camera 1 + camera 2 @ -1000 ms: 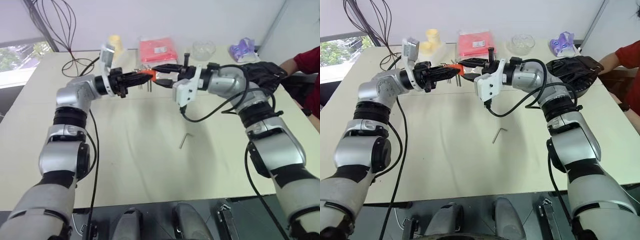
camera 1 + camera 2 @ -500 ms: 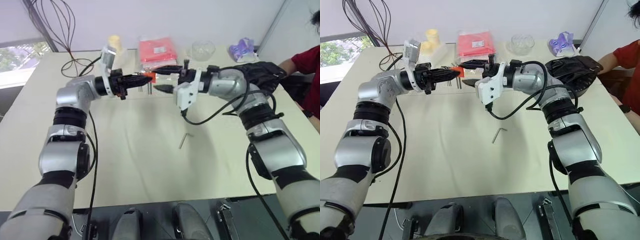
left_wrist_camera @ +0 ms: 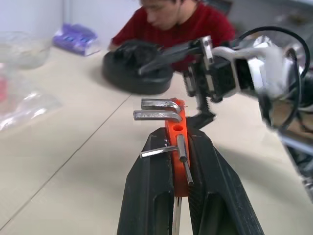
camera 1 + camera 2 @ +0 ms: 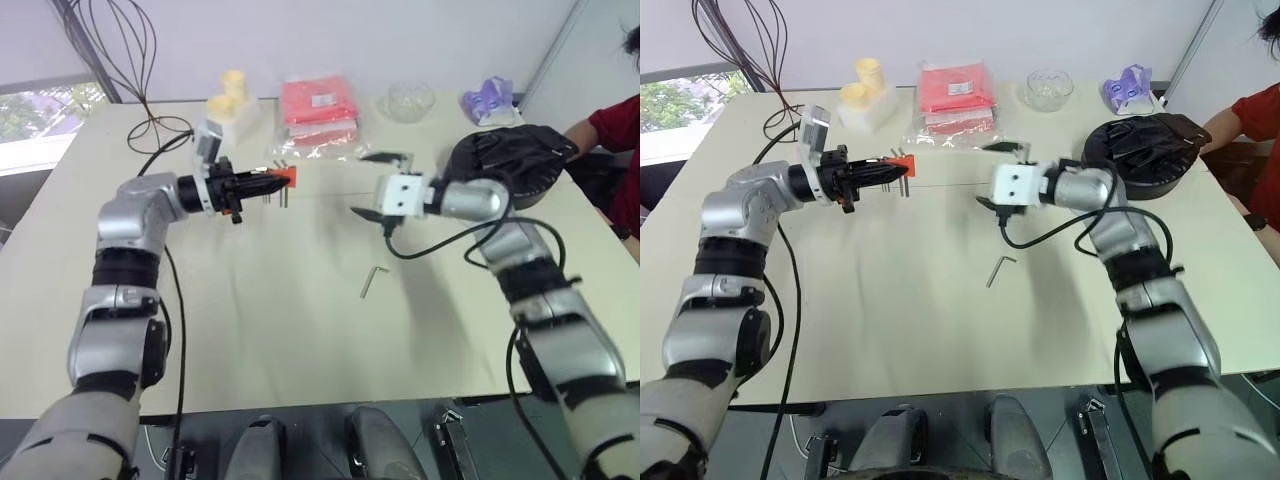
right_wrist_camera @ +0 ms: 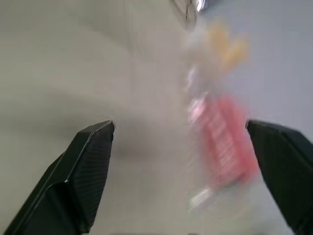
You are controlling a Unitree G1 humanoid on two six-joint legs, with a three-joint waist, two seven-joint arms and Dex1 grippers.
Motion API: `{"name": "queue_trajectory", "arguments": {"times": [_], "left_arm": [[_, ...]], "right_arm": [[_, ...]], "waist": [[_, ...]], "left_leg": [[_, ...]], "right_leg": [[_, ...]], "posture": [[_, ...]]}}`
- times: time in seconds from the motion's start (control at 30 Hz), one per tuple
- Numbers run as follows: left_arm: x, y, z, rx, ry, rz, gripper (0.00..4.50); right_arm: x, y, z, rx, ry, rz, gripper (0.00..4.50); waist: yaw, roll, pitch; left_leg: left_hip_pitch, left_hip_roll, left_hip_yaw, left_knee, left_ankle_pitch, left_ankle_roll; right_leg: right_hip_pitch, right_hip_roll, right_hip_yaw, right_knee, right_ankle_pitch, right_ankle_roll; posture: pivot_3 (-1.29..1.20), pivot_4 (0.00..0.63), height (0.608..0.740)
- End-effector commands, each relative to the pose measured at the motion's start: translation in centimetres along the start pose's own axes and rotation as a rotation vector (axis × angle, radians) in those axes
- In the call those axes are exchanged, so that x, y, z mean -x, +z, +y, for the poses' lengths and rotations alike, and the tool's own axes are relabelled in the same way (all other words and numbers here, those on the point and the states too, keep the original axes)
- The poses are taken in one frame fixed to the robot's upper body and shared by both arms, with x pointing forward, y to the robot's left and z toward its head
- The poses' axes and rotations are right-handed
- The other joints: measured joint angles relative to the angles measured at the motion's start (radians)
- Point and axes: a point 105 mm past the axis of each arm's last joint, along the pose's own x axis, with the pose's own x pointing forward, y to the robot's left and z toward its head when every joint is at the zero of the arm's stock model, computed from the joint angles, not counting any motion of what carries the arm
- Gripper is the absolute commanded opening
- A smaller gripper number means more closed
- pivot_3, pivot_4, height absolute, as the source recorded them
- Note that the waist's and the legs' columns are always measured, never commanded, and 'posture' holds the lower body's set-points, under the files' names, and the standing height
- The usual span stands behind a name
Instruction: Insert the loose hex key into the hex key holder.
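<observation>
Pulled apart since a second ago, when they met over the far side of the counter (image 4: 280, 330), the robot's two arms now stand well separated. Its right gripper (image 4: 372, 186) has swung out to the right and lower, jaws thrown wide with nothing between them; the right wrist view shows the two black fingers (image 5: 83, 171) far apart over bare counter and a blurred red packet (image 5: 222, 147). Opposite, the left gripper (image 3: 177, 147) points level toward it, jaws clamped on the hex key holder (image 3: 178, 147), an orange-red block with several small metal keys sticking out. Down on the counter, the loose hex key (image 4: 372, 281) lies free between the two arms, nearer the right one, touched by neither. At the far edge sit the red packet, a glass bowl (image 4: 409, 98) and a black round object (image 4: 505, 160), with a person in red (image 4: 612, 140) seated at the right
</observation>
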Motion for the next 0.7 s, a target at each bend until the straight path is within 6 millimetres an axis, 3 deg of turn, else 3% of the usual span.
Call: {"name": "queue_trajectory", "arguments": {"times": [0.03,0.13,0.27,0.5,0.7], "left_arm": [[0.0,1.0,-1.1,-0.143,0.046,-0.035,0.00],[0.0,0.3,-2.1,-0.169,0.088,-0.059,0.00],[-0.2,-1.0,-3.0,-0.188,0.136,-0.047,0.00],[-1.1,-2.5,-4.0,-0.154,0.171,-0.044,0.00],[-1.7,-3.0,-4.4,-0.125,0.179,-0.051,0.00]], "right_arm": [[2.1,3.1,1.5,-0.550,0.030,-0.033,4.45],[3.9,2.8,4.6,-0.806,0.056,0.078,4.45],[5.6,2.6,6.1,-1.014,0.028,0.186,4.45],[6.8,2.3,9.1,-1.099,0.091,0.232,4.45],[7.2,0.4,11.2,-1.149,0.111,0.337,4.45]], "waist": [[0.001,0.000,0.000],[0.009,0.000,0.000],[0.025,0.000,0.000],[0.050,0.000,-0.001],[0.045,0.000,-0.001]], "left_leg": [[0.000,0.001,-0.001,0.000,0.000,0.000],[-0.001,0.001,-0.002,0.001,-0.001,0.001],[0.000,0.000,-0.001,0.001,-0.003,0.006],[-0.001,-0.003,-0.001,0.001,-0.003,0.006],[-0.001,-0.005,0.000,0.001,-0.004,0.006]], "right_leg": [[0.000,0.000,0.000,0.000,0.000,0.000],[-0.001,0.000,0.001,0.001,0.000,0.000],[-0.001,0.000,0.002,0.001,0.000,0.000],[0.000,0.000,0.001,0.000,0.000,0.000],[0.000,0.001,0.001,-0.001,0.000,0.000]], "posture": [[0.00,0.150,0.740],[0.00,0.150,0.740],[0.00,0.150,0.740],[0.00,0.150,0.740],[0.00,0.150,0.740]]}}
